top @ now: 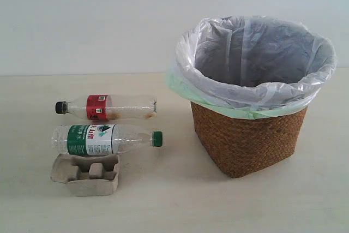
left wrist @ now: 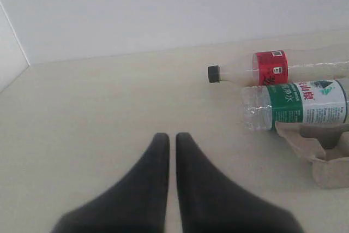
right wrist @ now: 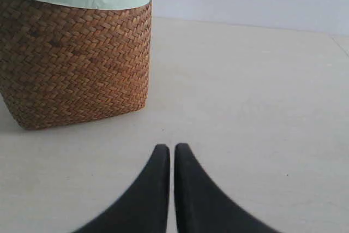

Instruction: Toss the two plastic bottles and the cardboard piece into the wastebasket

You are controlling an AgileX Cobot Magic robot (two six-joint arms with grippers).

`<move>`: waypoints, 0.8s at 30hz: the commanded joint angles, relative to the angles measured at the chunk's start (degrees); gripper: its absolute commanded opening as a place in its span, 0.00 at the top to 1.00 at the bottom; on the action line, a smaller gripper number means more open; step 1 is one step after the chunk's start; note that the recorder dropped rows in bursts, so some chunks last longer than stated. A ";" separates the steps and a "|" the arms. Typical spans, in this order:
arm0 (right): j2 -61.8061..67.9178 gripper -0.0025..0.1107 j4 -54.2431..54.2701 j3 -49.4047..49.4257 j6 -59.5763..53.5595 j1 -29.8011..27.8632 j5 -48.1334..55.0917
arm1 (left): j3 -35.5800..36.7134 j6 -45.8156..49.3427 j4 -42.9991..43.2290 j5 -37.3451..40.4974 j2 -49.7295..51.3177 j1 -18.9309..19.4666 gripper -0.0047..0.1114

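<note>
**Nothing binned yet: all 3 items on table, both pincers empty**

Progress: no part of the task is done, as far as can be seen. The red-label bottle, the green-label bottle and the cardboard piece are all found lying on the table, outside the wastebasket. The liner is seen open at the top. The basket's inside is only partly shown and nothing is made out in it. Left to do: 3 pick-ups and 3 drops.

L gripper: fingers are held together, only a thin slit between them, nothing clamped. The bottles are lying on their sides ahead of the tips and off to one side, well apart from them. The red-label one is farthest out, the green-label one just nearer and touching the cardboard, which is nearest of the 3. None is touched by the pincer.

R gripper: fingers likewise together, nothing held. The wastebasket stands upright ahead of the tips and off to one side, near but apart. No bottle or cardboard is shown near this pincer.
</note>
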 commanded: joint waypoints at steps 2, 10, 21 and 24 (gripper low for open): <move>-0.30 0.98 -0.05 -0.03 0.00 -0.31 -0.31 | 0.20 1.92 1.72 0.03 -0.11 -0.55 0.93; -0.30 0.98 -0.05 -0.03 0.00 -0.31 -0.31 | 0.20 3.97 4.18 -5.57 -0.11 -0.55 0.93; -0.30 0.98 -0.05 -0.03 0.00 -0.31 -0.31 | 0.20 -16.31 -6.14 -30.87 -0.11 -0.55 0.93; -0.30 0.98 -0.05 -0.03 0.00 -0.31 -0.31 | 0.20 -31.14 -6.14 -32.32 -0.11 -0.55 0.93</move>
